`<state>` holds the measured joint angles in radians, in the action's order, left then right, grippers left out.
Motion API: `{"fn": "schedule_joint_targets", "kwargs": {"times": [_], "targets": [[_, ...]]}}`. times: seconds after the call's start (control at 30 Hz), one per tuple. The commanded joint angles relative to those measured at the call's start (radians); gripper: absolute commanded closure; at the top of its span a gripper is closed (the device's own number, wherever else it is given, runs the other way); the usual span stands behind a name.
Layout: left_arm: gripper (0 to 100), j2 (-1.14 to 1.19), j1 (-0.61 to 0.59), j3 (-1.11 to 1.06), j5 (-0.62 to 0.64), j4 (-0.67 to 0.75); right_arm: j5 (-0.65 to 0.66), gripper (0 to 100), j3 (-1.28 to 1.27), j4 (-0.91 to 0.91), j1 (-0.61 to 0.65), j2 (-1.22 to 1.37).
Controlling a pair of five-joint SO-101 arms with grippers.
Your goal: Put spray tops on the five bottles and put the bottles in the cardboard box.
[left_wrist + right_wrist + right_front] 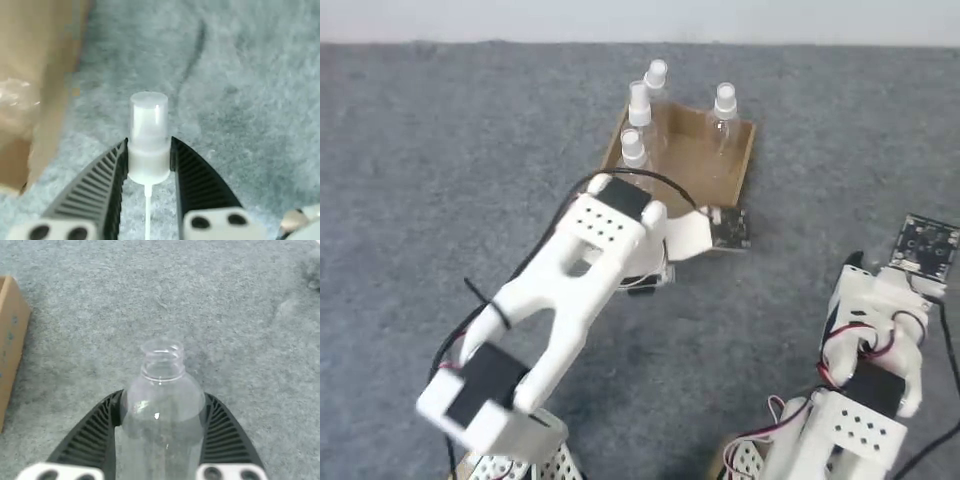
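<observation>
Clamped in the left gripper, by the collar: a spray top, clear cap outward, thin dip tube trailing back between the jaws. Held over the grey tabletop, just beside the box. Standing in the box already: four capped bottles. Clamped in the right gripper, around the body just below the shoulder: the fifth bottle, neck open, no top yet, well apart from the box.

Probably empty and very light. Thin clear plastic by the look of it, smooth, apt to dent or slide under a hard squeeze. Best gripped on the wide body, as here, with moderate force. Stiffer at the threaded neck, but better left free for the top.

For the top: hold at the collar, never the cap, likely a loose push-fit. Hard little part, easy to twist askew. Mind the tube: slender, easily bent, to be fed into the neck first and straight.
</observation>
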<state>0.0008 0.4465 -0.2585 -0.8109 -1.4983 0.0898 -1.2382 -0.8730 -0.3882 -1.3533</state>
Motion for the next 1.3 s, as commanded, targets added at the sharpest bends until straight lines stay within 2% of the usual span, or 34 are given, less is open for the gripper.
{"fn": "schedule_joint_targets", "kwargs": {"times": [0.0,0.5,0.73,0.93,1.07,1.27], "targets": [[99,-0.163,-0.005,0.027,0.101,-0.014,-0.005,93.7,0.017,0.021,0.024,-0.025],[99,-0.359,-0.005,0.027,0.408,0.008,-0.003,93.7,0.034,0.022,0.038,-0.025],[99,-0.540,-0.005,0.027,0.511,0.015,-0.002,93.7,0.054,0.019,0.150,-0.025],[99,-0.669,-0.003,0.027,0.660,0.009,0.000,95.1,0.109,0.012,0.232,-0.025],[99,-0.732,-0.003,0.027,0.738,0.014,0.089,98.3,0.157,0.012,0.280,-0.025],[99,-0.787,-0.003,0.027,0.965,0.017,0.117,98.3,0.163,0.012,0.320,-0.025]]}}
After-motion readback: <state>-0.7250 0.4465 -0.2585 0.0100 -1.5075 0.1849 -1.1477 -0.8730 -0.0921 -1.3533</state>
